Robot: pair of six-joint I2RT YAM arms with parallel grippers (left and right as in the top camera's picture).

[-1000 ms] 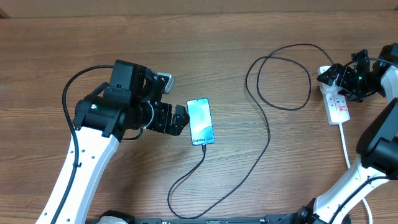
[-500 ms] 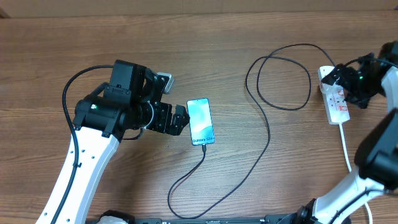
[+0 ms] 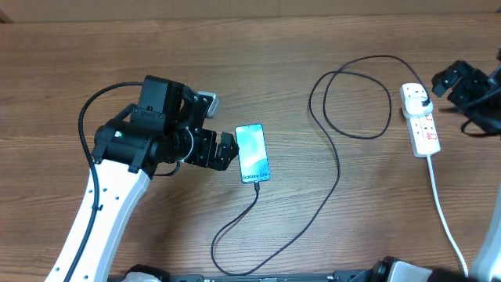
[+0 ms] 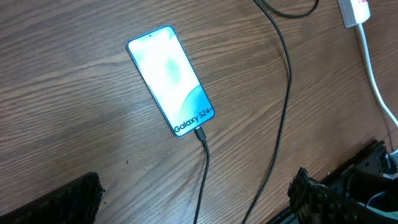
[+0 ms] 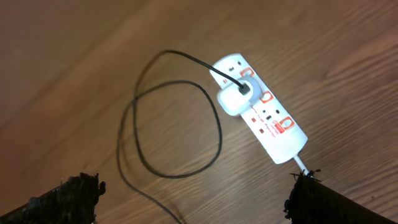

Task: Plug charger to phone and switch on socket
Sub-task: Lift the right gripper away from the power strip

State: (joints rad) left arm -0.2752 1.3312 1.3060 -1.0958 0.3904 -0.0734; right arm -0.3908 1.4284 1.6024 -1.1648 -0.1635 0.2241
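**Right gripper backs off the socket; both ends of the charger look seated**

On the wooden table, the one thing that has changed in the last second is on the right. The right gripper was down over the far end of the socket. It has now lifted away to the far right, jaws wide apart and holding nothing. That leaves the white strip in plain view, with its thick cord trailing toward the near edge.

The left gripper has not moved. It rests just left of the phone, jaws spread and empty.

The charger loops across the middle of the table. Its plug sits in an outlet near the far end of the strip. Its small tip is pushed into the near end of the phone, whose screen glows light blue.

The withdrawal suggests the switch press is done or was just attempted. Whether the red switch beside the plug is actually on cannot be read from these views, so that last step remains unconfirmed.
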